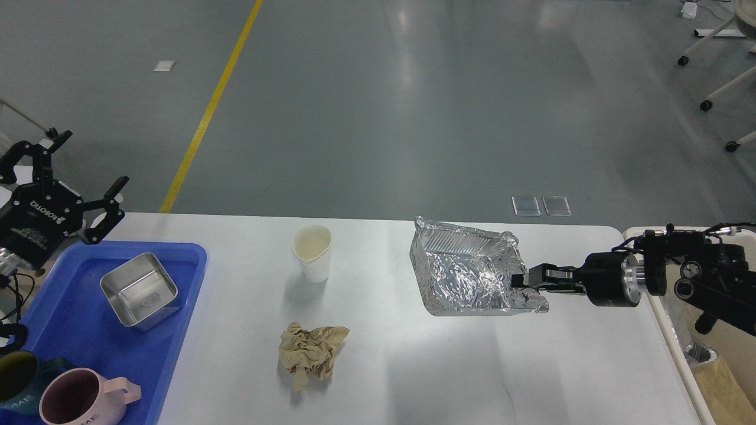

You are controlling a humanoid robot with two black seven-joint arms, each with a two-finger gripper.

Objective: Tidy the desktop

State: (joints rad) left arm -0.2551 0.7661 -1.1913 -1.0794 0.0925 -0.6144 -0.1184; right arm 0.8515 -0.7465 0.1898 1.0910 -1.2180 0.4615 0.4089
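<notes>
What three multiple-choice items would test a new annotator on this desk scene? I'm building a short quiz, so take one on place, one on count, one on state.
1. Where is the steel square container?
A. On the blue tray
B. Beside the paper cup
C. In the foil tray

2. How many mugs stand at the blue tray's near end?
A. None
B. Two
C. Four

3. What is the right hand doing?
A. Hanging open above the crumpled brown paper
B. Gripping the foil tray's right edge
C. Holding the paper cup

Answers:
1 A, the container sits inside the tray's rim at the left of the desktop.
2 B, a pink mug and a dark mug show there.
3 B, its fingers close on the foil edge, while the left hand is open off the desktop's left end.
</notes>
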